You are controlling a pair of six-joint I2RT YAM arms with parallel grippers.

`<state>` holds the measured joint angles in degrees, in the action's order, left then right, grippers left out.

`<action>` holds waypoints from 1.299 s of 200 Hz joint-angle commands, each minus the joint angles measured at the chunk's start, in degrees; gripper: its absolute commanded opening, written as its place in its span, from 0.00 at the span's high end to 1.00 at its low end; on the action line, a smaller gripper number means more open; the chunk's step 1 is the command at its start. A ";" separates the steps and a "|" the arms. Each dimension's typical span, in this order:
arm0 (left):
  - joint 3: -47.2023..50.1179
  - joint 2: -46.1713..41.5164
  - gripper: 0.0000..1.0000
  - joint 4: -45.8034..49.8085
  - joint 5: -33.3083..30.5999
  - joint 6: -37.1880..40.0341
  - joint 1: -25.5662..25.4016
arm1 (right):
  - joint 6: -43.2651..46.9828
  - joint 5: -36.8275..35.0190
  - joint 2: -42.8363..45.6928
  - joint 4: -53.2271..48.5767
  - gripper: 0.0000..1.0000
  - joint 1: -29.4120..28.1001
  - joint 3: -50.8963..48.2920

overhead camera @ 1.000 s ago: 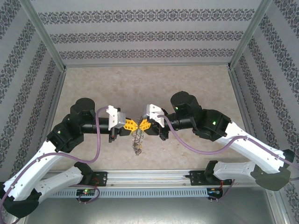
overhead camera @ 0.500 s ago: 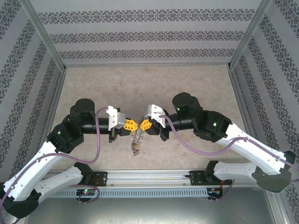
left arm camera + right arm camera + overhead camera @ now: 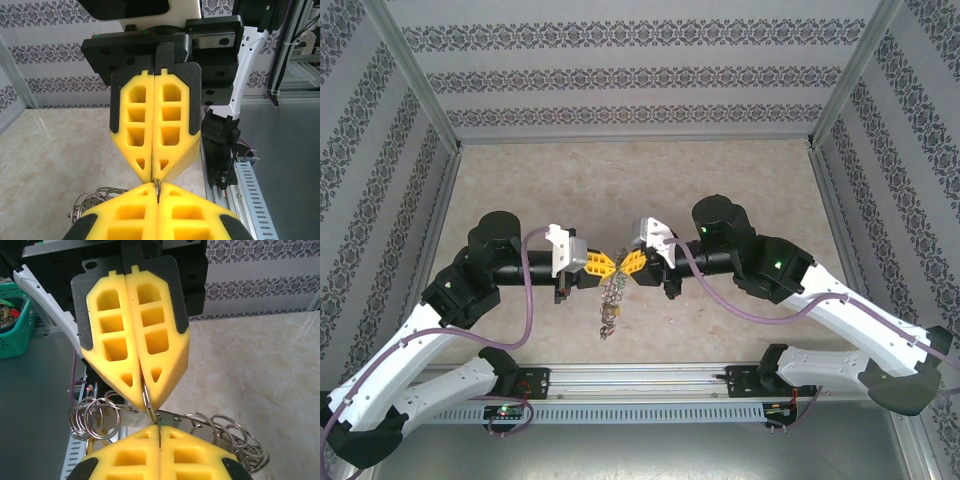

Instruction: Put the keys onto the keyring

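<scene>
"Where was the keyring (image 3: 611,298)?"

"Off the counter (image 3: 650,180), hanging between the two arms near the middle; it dangled just below the spot where the grippers met."

"How was the left gripper (image 3: 608,266) set?"

"Its yellow fingers were pressed flat together, pinching one thin wire loop (image 3: 148,402) of the keyring; the right gripper (image 3: 624,265) was the same, clamped on that loop from the opposite side; the two sets of tips pointed at each other, almost touching."

"What did the wrist cameras add?"

"From the right wrist, the loop ran from one finger seam to the other; small silvery rings (image 3: 95,417) fanned out on both sides beneath it; a green basket (image 3: 12,325) stood at the left edge; I could not tell whether any coloured keys hung in the bunch."
</scene>
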<state>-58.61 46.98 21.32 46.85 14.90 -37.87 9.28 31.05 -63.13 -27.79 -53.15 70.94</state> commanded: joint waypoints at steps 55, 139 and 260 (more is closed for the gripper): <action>-0.92 -2.35 1.00 -15.12 7.03 -6.03 -0.19 | -4.53 7.88 0.17 8.19 1.00 2.96 -5.11; -0.31 -2.04 1.00 -23.57 10.19 -12.91 -0.19 | -7.66 11.31 -0.37 14.88 1.00 3.76 -5.90; -0.18 -0.58 1.00 -25.23 12.23 -14.90 -0.19 | -7.46 12.19 0.06 17.02 1.00 3.66 -5.24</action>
<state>-57.87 46.68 5.45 54.52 1.23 -37.76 2.66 46.59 -61.89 -10.79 -49.98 66.26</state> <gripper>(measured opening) 0.051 0.063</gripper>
